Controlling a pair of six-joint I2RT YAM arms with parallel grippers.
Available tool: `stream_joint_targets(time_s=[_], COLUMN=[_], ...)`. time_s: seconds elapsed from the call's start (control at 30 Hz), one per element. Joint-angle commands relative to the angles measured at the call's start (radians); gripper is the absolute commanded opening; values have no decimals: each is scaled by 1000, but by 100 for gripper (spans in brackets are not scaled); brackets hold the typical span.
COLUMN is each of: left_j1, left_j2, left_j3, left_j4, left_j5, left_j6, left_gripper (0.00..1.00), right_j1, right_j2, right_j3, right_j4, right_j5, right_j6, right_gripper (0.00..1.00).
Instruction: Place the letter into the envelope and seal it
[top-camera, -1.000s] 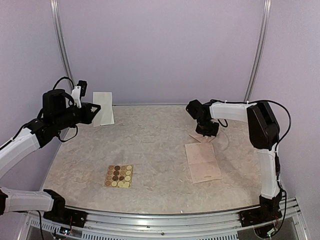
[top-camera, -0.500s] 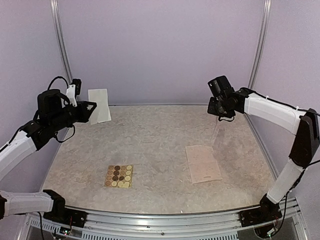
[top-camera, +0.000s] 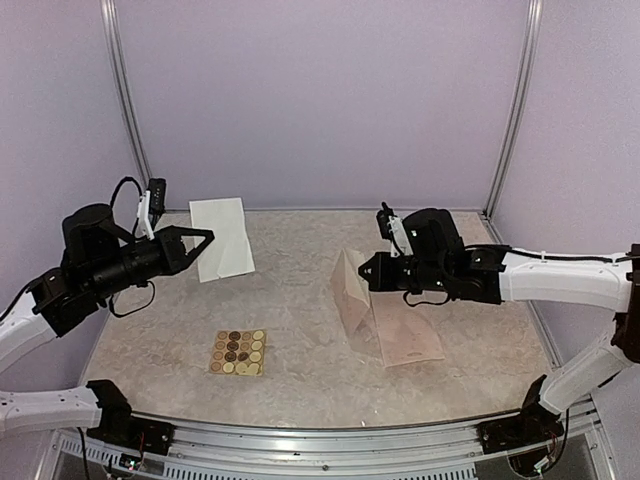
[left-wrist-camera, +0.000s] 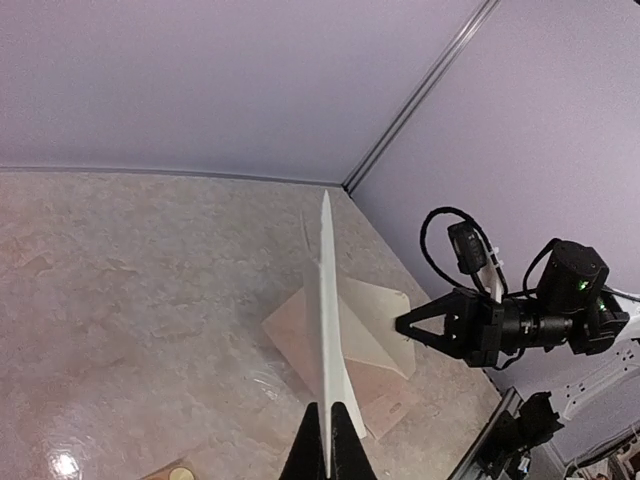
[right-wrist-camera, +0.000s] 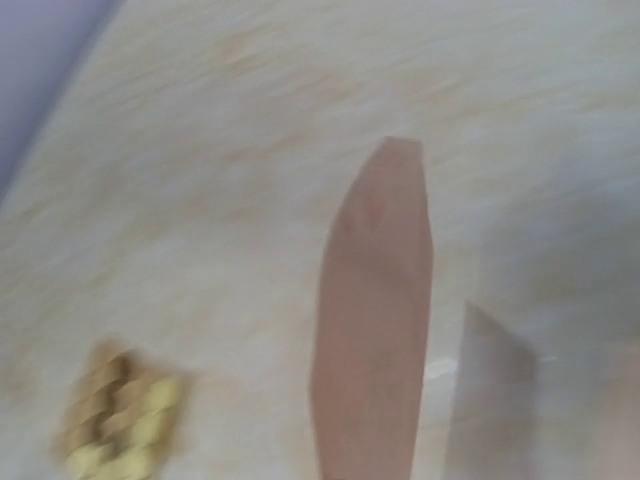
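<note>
Left gripper (top-camera: 203, 238) is clamped tight on the letter (top-camera: 225, 238), pinching it by one edge and holding it clear of the table (top-camera: 300, 250) at the far left. From the left wrist view the sheet (left-wrist-camera: 325, 320) stands edge-on, straight up out of the closed fingers. It points across the scene at the envelope.

Over on the right, the right gripper (top-camera: 366, 271) has its jaws together on the envelope (top-camera: 410, 338). It has the whole envelope up off the table and carries it over towards the left, while another envelope lies flat on the table. That looks like the envelope being moved, not opened. The right wrist view is badly blurred and gives only a pinkish shape (right-wrist-camera: 370, 320) in front of the camera.

The sticker sheet (top-camera: 238, 352) lies flat at the near left, untouched, well apart from both grippers.

So where does the task stand? Early, by my reading. Both pieces of paper are in hand, but letter and envelope are well apart and nothing is inside anything. The sheet looks unfolded and is larger than the envelope, so it likely needs folding or careful feeding. Left to do: bring the letter across, slide it in, close the flap, then seal it, presumably with a sticker.
</note>
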Motion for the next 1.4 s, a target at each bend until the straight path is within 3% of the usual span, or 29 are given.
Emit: stream_joint_targets(time_s=[0.0,0.17,0.33,0.37,0.43,0.47,0.57,0.67,0.83,1.07,1.2,1.37], left_j1=[-114,-230,-310,-322,-351,-362,-392,-420,-453,-534,-575,-604], left_j2=[-25,-12,-6,-6,-7,-8,-13,-16,-5,23,46,63], left_j3=[-59,-104,-137,-144,-164,-172,-190,-198,-192,-156,-133,-126], left_j4=[62,139,210,227,266,293,345,375,414,472,502,555], left_j5=[-71,-115,-160,-161,-164,-164,-174,-199,-208,-225,-220,-192], left_j6=[-146,-203,-230,-237,-245,-248,-251,-253,-247,-191,-151,-132], left_gripper=[0,0,0,0,0,0,0,0,0,0,0,0], right_j1=[105,174,183,182,183,183,182,182,186,232,247,262], right_j2=[4,80,107,101,75,55,-35,-137,-213,-188,-131,-56], right_j3=[-126,-216,-304,-319,-342,-352,-380,-381,-307,-191,-146,-78], right_j4=[334,479,514,508,475,457,418,419,442,553,653,662], right_j5=[-69,-9,48,57,84,107,142,75,-207,-405,-467,-499], right_j6=[132,239,315,318,325,328,307,208,63,70,114,126], right_gripper=[0,0,0,16,61,75,93,96,97,98,98,94])
